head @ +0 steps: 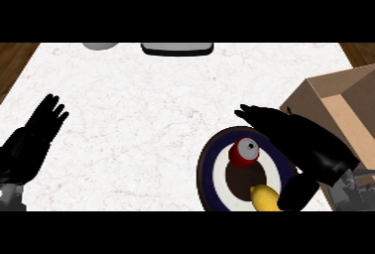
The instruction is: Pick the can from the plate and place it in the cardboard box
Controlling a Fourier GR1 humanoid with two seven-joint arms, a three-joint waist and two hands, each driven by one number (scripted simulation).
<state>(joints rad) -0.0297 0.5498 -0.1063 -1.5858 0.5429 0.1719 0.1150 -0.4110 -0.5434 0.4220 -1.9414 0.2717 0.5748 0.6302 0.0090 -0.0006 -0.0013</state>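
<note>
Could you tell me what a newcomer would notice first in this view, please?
Probably the right hand, open over the right side of the dark-rimmed plate, beside the red can standing on it. A yellow object lies at the plate's near edge, the cardboard box sits far right, and the left hand rests open at left.

L hand: open, fingers straight and pointing up-view, resting near left edge; forearm enters from lower-left corner. R hand: open, palm down, fingers extended toward upper left, thumb hanging low near bottom edge. R wrist and grey forearm show at lower-right corner. Hands well apart.
</note>
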